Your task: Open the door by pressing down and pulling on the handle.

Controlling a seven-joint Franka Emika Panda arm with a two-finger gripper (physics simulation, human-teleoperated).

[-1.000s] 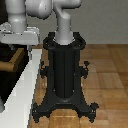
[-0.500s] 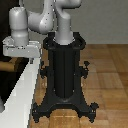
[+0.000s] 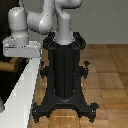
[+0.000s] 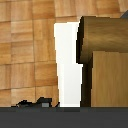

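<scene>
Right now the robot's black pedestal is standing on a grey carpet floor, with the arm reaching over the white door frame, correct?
Not quite. The black pedestal stands on a wooden parquet floor, not grey carpet, as the exterior view shows. The arm does reach over the white door frame.

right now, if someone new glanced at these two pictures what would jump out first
In the exterior view, the black pedestal fills the centre, with the pale grey arm bending from its top toward that view's left. There the arm's end reaches over the white frame edge of the door. In the wrist view, the tan-brown handle looms close beside that white edge, above wooden floor; the jaws are not visible.
</scene>
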